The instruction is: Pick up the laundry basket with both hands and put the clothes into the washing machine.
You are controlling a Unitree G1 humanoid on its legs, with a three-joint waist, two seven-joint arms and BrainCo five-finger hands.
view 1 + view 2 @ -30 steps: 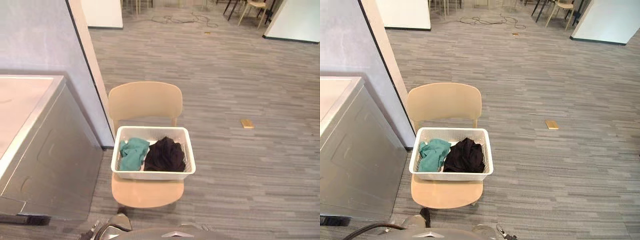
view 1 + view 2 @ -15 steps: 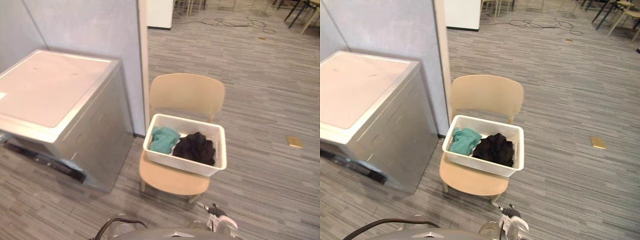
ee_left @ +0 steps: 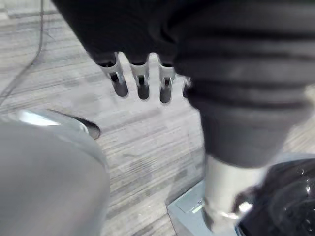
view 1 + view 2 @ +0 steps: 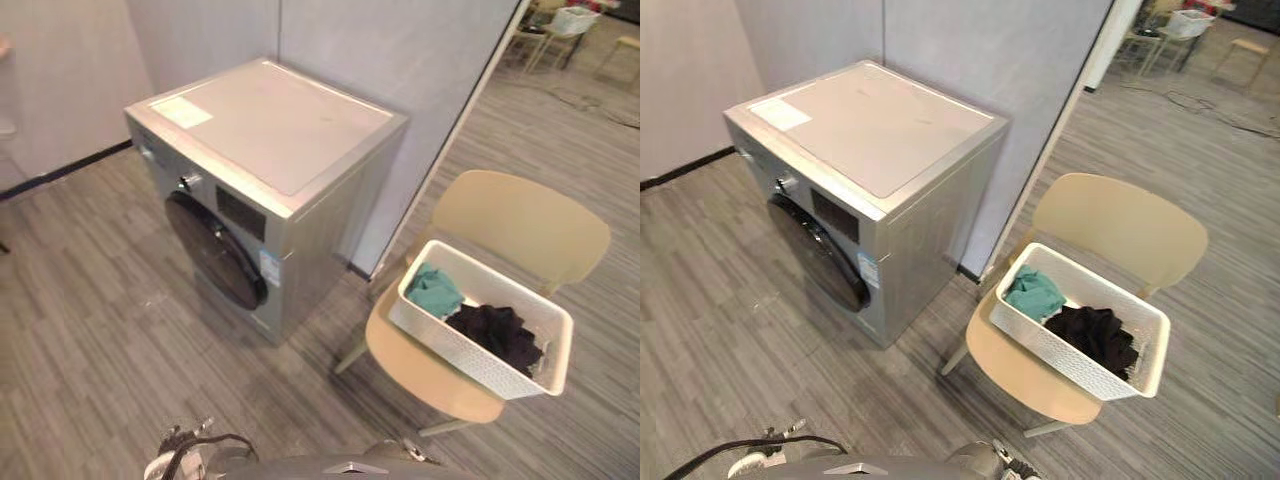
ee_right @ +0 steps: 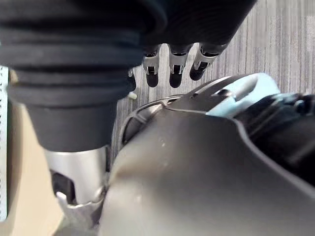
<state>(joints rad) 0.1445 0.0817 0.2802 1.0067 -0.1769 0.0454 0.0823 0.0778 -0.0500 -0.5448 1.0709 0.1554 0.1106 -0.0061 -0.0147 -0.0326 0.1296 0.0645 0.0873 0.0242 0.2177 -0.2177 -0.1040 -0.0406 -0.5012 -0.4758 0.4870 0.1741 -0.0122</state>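
you're looking down at the washer [image 4: 270, 160], which is standing at the left of the scene against a grey partition [image 4: 400, 60]. its flat top is facing up with a pale sticker [image 4: 182, 112] lying near one corner. its front is carrying a small knob [image 4: 185, 183] and a dark round door [image 4: 215, 250], which is sitting closed.

just right of the washer a beige chair [image 4: 520, 225] is standing on the grey striped floor [image 4: 90, 320], its backrest turning toward the far right. the basket [image 4: 455, 350] is resting on the chair's seat. it is white with perforated walls and is lying at an angle, so one short end is pointing toward the washer. inside it a teal cloth [image 4: 433, 290] is lying at the end nearer the washer, and a black cloth [image 4: 495, 330] is bunching just beside it toward the right end.

your left hand [image 3: 142, 83] is hanging low over the floor in its wrist view, fingers straight and a little apart, closing on nothing. your right hand [image 5: 174, 69] is hanging the same way in its own wrist view, fingers loose and apart and gripping nothing, with an edge of the chair and basket showing off to one side. neither hand is touching the basket, and the clothes are lying in it on the chair
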